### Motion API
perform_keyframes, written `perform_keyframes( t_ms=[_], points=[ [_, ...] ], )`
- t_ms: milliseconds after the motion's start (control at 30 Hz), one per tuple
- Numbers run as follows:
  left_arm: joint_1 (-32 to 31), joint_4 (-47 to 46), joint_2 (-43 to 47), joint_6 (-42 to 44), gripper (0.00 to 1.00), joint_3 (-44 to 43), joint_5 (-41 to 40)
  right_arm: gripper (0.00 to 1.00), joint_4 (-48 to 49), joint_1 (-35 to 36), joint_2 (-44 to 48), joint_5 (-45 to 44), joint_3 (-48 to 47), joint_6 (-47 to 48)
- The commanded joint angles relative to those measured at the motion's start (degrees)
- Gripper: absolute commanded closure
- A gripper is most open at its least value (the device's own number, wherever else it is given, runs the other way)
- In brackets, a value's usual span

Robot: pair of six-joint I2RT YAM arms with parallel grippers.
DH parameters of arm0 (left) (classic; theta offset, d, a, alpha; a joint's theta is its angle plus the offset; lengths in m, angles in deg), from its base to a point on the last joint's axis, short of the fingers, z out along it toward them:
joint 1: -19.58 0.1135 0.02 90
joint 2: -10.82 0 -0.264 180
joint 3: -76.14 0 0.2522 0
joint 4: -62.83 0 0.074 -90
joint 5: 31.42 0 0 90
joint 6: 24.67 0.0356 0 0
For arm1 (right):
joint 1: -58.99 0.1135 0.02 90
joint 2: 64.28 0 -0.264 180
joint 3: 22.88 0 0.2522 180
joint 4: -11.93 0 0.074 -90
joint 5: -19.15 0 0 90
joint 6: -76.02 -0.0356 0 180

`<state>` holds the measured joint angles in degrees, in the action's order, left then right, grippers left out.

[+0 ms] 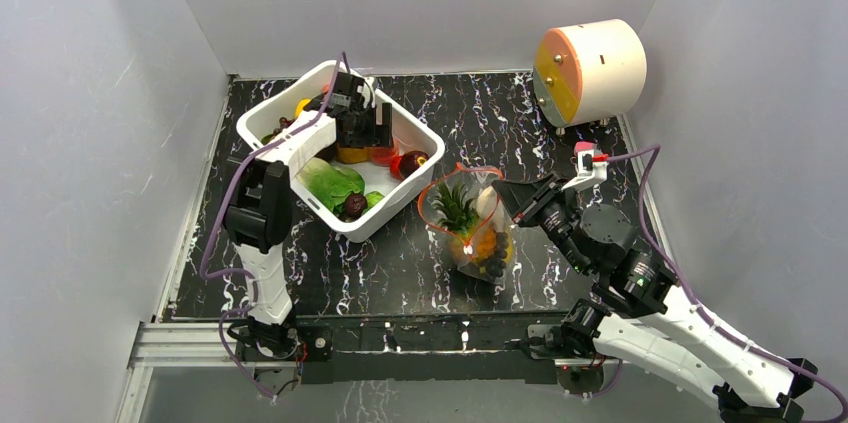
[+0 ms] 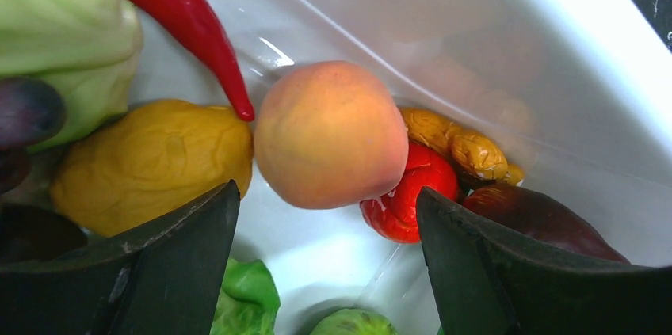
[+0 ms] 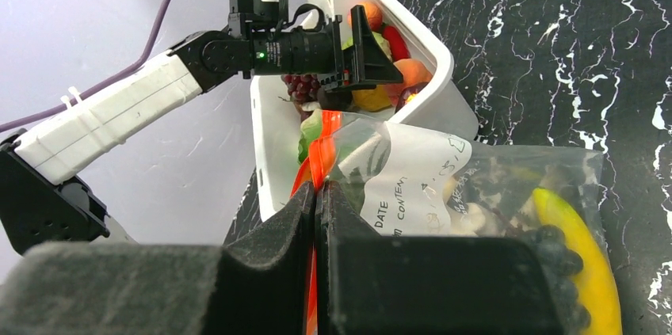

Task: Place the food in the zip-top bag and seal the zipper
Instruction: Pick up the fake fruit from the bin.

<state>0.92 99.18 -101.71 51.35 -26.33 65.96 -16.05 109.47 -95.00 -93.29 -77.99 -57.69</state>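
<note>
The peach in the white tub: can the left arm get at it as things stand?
Probably yes. The left arm's fingers stand open before the peach, one to each side, and nothing lies over it. The red chili and the yellow fruit only crowd its side.

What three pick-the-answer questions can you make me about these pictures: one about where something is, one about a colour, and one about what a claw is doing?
1. Where is the peach?
A in the white tub
B outside it
C up in the air

2. What colour is the bag's zipper?
A blue
B green
C red

3. The right claw is
A wide open
B shut on the zipper
C holding the peach

Answers:
1 A, the peach rests on the tub's white floor among other toy food.
2 C, a red strip runs along the bag's mouth.
3 B, its two fingers are pressed together with the strip between them.
</note>
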Motion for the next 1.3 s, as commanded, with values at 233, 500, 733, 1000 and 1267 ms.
perform_keyframes(
  t_ms=[233, 500, 733, 1000, 1267],
  points=[
    [-0.96, -0.26, -4.16, 1.17, 0.22, -3.60, 0.03, 1.00, 4.68, -0.10, 0.59, -0.36, -2.20, -0.65],
    [-1.07, -1.59, -2.22, 0.79, 0.44, -1.50, -3.07, 1.00, 4.21, -0.03, 0.84, -1.40, -2.20, -0.24],
    [-1.04, -1.61, 2.81, 1.48, 0.51, 0.16, -3.83, 1.00, 4.37, -0.03, 1.03, -1.15, -1.56, -0.65],
    [-1.03, -0.29, 12.55, 0.51, 0.54, 3.55, -3.45, 1.00, 4.02, -0.10, 0.64, -0.86, -1.12, -0.88],
    [-1.27, 1.90, 24.44, -1.23, 0.56, 8.49, 3.70, 1.00, 4.03, -0.03, -0.46, -0.56, -1.19, -1.62]
  ],
)
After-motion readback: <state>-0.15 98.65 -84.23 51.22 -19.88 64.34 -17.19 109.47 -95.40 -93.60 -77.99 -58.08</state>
